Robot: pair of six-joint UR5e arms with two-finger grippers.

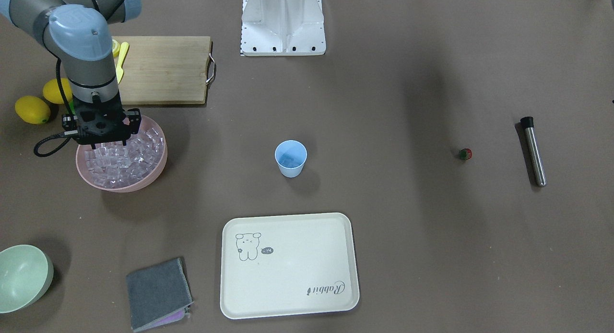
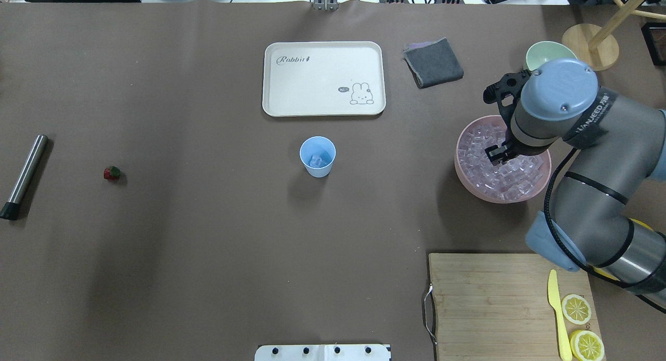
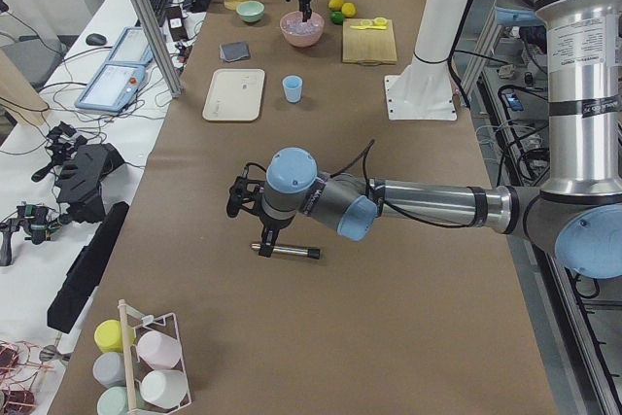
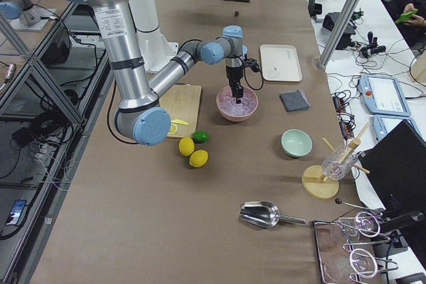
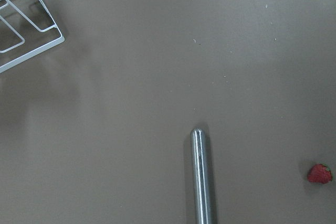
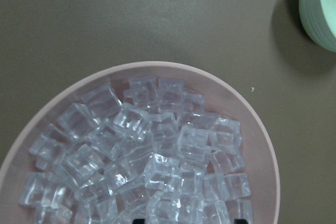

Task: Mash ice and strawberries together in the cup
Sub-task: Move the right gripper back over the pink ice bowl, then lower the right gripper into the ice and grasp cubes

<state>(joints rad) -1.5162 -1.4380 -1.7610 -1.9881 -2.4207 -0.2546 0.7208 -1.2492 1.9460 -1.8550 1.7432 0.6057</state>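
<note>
The light blue cup (image 1: pixel 290 159) (image 2: pixel 318 156) stands mid-table with a few pieces of ice (image 2: pixel 318 160) in it. More ice (image 1: pixel 124 160) (image 6: pixel 157 145) fills a pink bowl (image 2: pixel 458 160) (image 6: pixel 262 129). My right gripper (image 2: pixel 497 155) (image 1: pixel 103 141) is just above that heap, open, its two fingertips apart at the bottom edge of the right wrist view. The strawberry (image 1: pixel 465 154) (image 2: pixel 111 173) (image 5: pixel 319 173) lies alone on the table near a steel muddler (image 1: pixel 533 151) (image 5: pixel 202 177). My left gripper (image 3: pixel 255 240) hovers over the muddler; I cannot tell whether it is open or shut.
A cream tray (image 2: pixel 312 90) lies beyond the cup, with a grey cloth (image 2: pixel 433 63) and a pale green bowl (image 2: pixel 541 51) to its right. A wooden cutting board (image 2: pixel 484 304) carries a yellow knife and lemon slices. A wire rack (image 5: pixel 21 30) stands near the left arm.
</note>
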